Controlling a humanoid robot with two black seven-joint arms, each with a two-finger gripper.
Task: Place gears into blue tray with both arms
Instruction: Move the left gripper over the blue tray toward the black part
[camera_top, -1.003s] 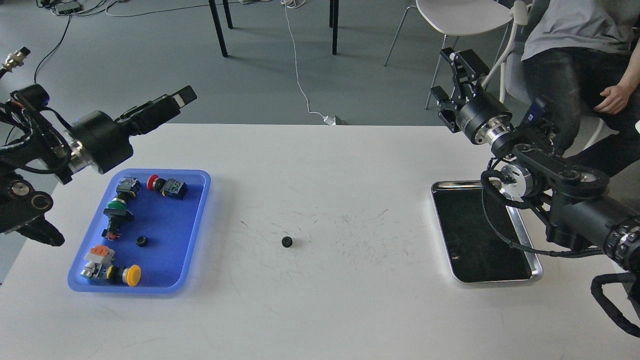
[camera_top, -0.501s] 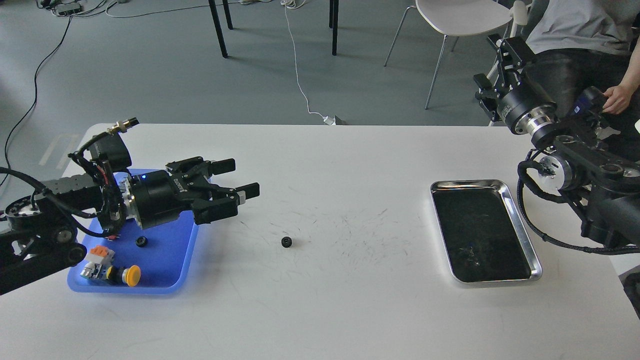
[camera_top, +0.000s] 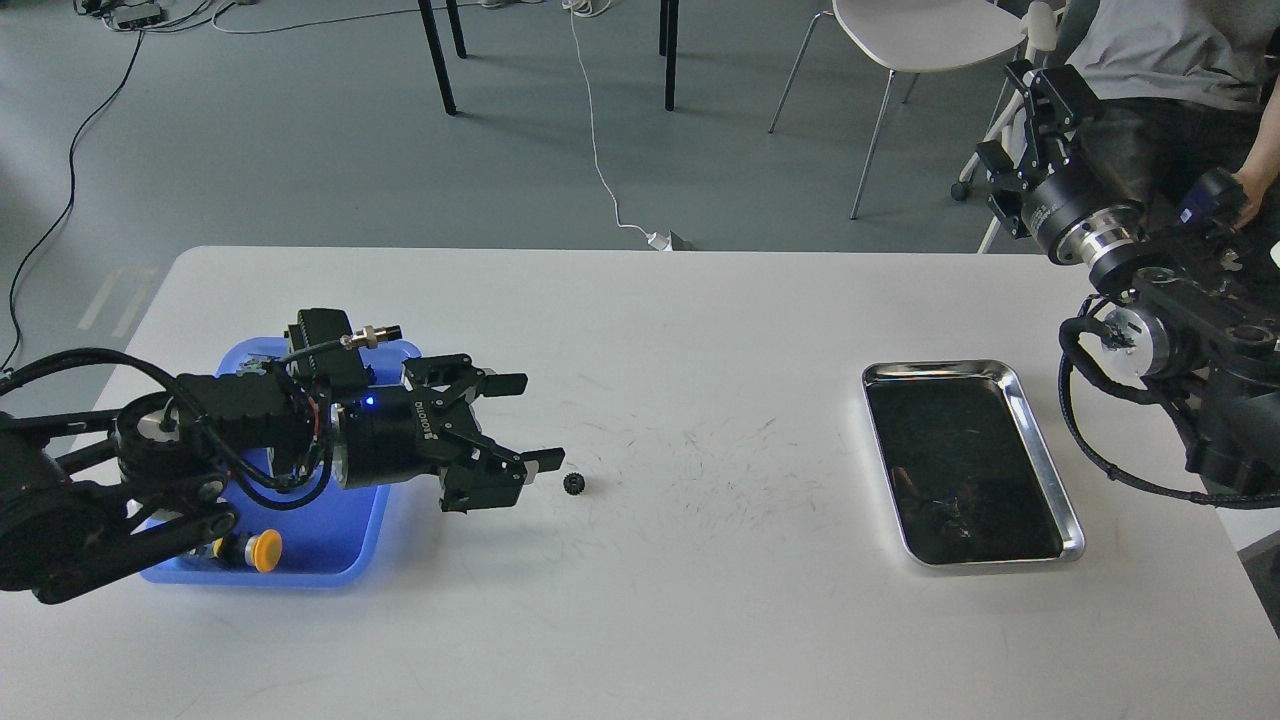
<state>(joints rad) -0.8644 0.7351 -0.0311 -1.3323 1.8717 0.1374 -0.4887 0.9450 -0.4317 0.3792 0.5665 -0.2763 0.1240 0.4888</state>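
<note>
A small black gear lies on the white table near its middle. My left gripper reaches in from the left, still well above the table, and is open, with nothing between its fingers. Its lower fingertip shows just left of the gear but is well above it. The blue tray sits at the left, mostly covered by my left arm. A switch with a yellow cap shows in its near corner. My right gripper is raised off the table's far right edge, open and empty.
A shiny steel tray with a dark inside lies at the right of the table. A seated person and a white chair are beyond the far right corner. Table legs and cables are on the floor behind.
My left arm swung down over the blue tray and to the right, bringing its open gripper toward the gear. My right arm pulled back to the right and up. The gear has not moved.
</note>
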